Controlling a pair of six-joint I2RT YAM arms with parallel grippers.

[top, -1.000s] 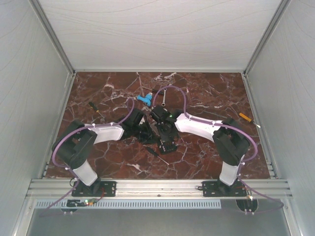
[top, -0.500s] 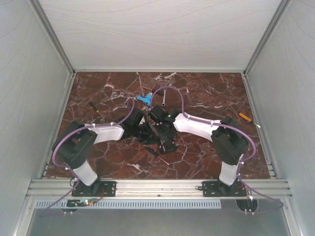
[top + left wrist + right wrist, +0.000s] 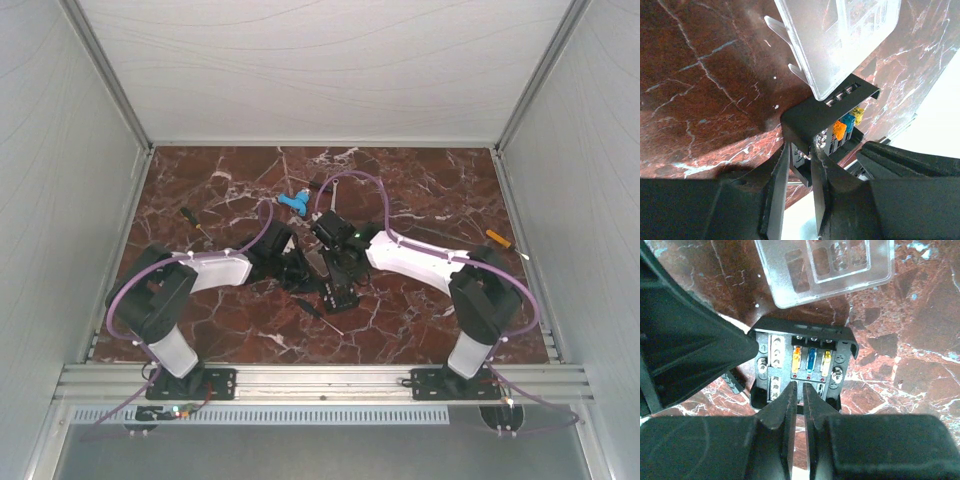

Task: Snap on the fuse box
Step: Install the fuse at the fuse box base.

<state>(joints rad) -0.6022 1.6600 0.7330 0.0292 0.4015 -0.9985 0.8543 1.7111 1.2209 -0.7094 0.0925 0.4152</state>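
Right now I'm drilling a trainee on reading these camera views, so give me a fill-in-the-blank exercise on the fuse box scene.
1. The fuse box shows ___ coloured fuses in a row.
2. The middle fuse, between the orange one and the yellow one, is ___.
3. The clear lid is ___ the box, leaving the fuses uncovered.
4. The ___ end effector is part open at the box.
Missing words: three; blue; off; left.

One fuse box (image 3: 805,347), one lid (image 3: 825,267)
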